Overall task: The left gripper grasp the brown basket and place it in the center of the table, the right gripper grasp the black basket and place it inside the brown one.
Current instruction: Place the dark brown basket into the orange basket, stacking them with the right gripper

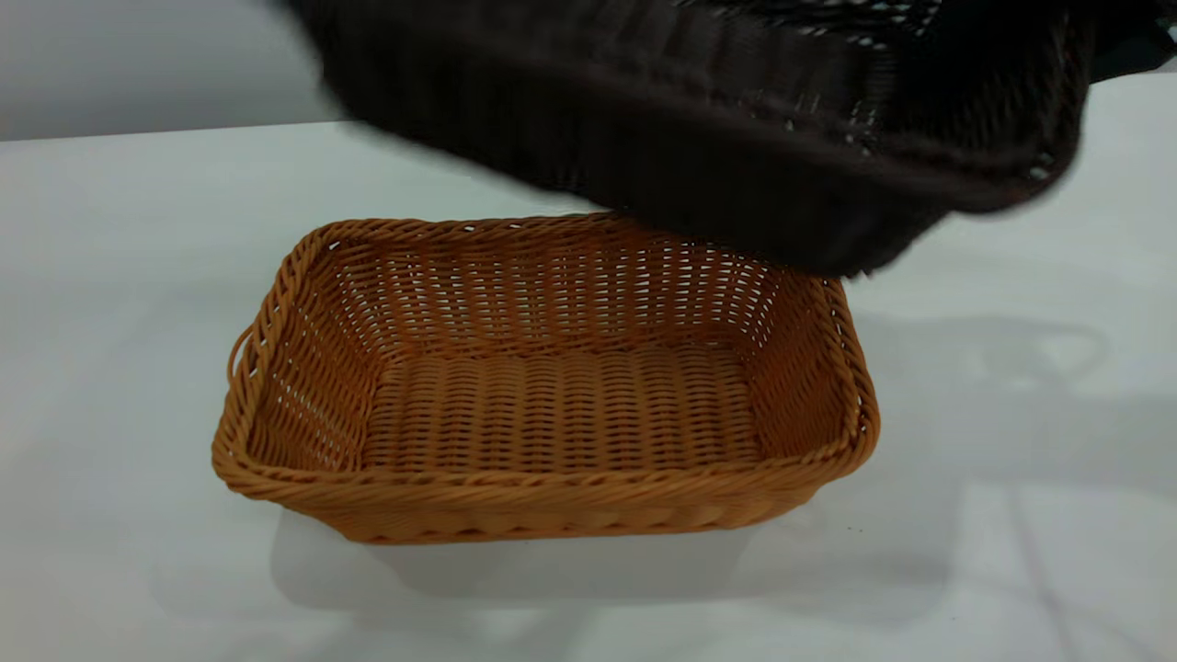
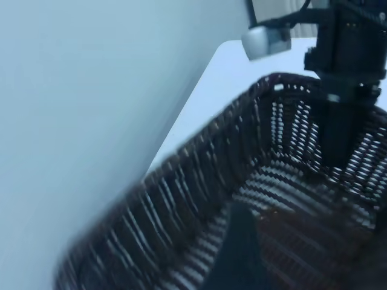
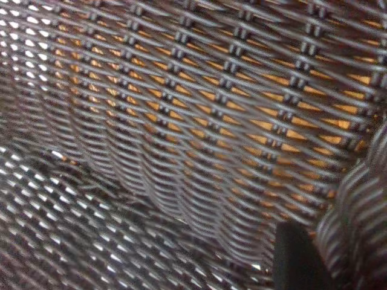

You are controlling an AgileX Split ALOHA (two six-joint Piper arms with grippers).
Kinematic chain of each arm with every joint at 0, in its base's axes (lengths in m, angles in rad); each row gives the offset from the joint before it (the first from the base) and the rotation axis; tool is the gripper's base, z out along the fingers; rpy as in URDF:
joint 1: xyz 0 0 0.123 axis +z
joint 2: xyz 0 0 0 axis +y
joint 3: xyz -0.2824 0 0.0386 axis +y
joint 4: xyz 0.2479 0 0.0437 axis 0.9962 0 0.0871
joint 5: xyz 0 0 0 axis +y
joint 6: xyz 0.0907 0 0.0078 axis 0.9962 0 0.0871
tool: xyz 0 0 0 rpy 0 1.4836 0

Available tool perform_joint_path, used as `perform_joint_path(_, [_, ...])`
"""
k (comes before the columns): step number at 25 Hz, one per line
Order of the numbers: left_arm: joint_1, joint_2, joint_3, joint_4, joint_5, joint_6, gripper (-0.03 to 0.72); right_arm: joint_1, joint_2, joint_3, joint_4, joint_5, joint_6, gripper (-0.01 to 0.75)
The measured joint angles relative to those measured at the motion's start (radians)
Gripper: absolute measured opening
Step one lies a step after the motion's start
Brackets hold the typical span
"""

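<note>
The brown basket [image 1: 552, 405] stands empty on the white table [image 1: 110, 322], near its middle. The black basket [image 1: 736, 119] hangs tilted in the air above the brown basket's far right corner. My right gripper [image 2: 338, 145] is shut on the black basket's right end wall [image 2: 290, 121]. In the right wrist view one finger [image 3: 293, 260] lies inside the wall by the rim [image 3: 357, 229], and orange shows through the weave [image 3: 181, 121]. My left gripper [image 2: 302, 254] is open and empty, close beside the black basket, with one finger [image 2: 239, 254] in view.
A pale grey wall [image 1: 138, 55] runs behind the table's far edge. Bare tabletop lies left, right and in front of the brown basket.
</note>
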Motion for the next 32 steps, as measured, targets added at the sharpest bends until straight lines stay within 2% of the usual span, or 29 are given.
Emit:
perform_joint_path(5, [0.0,0.0,0.0,0.0,-0.023,0.026,0.533,0.074,0.085,-0.097,-0.128,0.089,0.008,0.239])
perform_joint_path(10, [0.0,0.0,0.0,0.0,-0.019,0.024,0.533,0.128,0.178,-0.204,-0.127,0.142,-0.004,0.239])
perform_joint_path(13, [0.0,0.0,0.0,0.0,-0.019,0.024,0.533,0.132,0.244,-0.264,-0.129,0.178,-0.009,0.237])
perform_joint_path(17, [0.0,0.0,0.0,-0.001,-0.018,0.022,0.533,0.131,0.319,-0.306,-0.104,0.172,0.006,0.237])
perform_joint_path(32, [0.0,0.0,0.0,-0.002,-0.016,0.022,0.533,0.131,0.414,-0.304,-0.123,0.095,0.0,0.237])
